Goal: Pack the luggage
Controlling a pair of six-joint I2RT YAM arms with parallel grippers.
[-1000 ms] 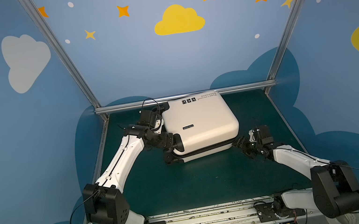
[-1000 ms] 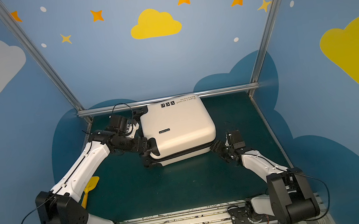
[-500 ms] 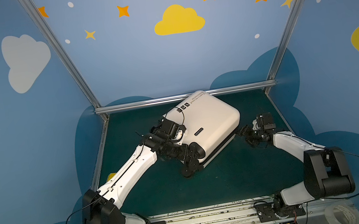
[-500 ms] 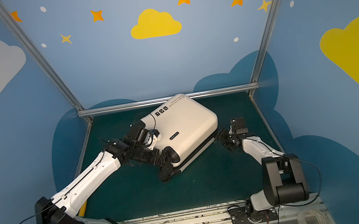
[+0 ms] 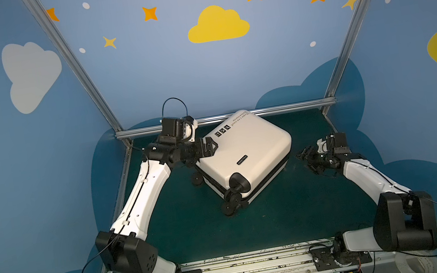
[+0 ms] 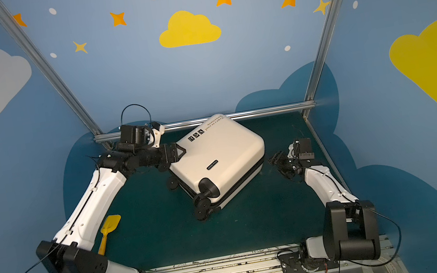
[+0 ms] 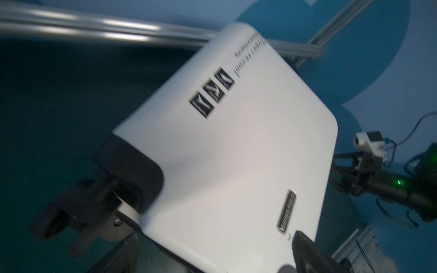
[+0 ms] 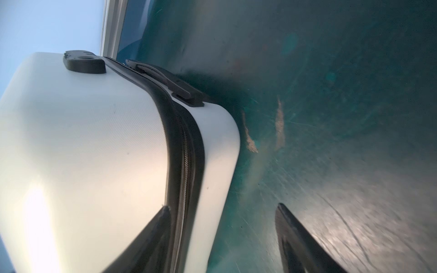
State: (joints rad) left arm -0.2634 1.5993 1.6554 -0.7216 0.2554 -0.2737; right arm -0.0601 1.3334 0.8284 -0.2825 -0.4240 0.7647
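Luggage (image 5: 247,153) lay zipped, skewed by the desk's (image 5: 284,216) back edge, left claw (image 5: 208,147) spread at its side, right claw (image 5: 306,160) gaping just beside, so I'd have braced it before chasing the zipper (image 8: 184,165).

Glossy white hard-shell luggage (image 5: 246,150), fine-textured, scuffed matt green table (image 5: 284,216), brushed metal rail (image 5: 281,108)

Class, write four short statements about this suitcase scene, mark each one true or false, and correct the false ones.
1. The luggage lies closed on the table. True.
2. The right gripper clamps the luggage. False: it is open and clear of the luggage, off to its side.
3. The wheels point toward the back wall. False: they point toward the table's front edge.
4. A yellow shovel lies on the table near the left arm. True.
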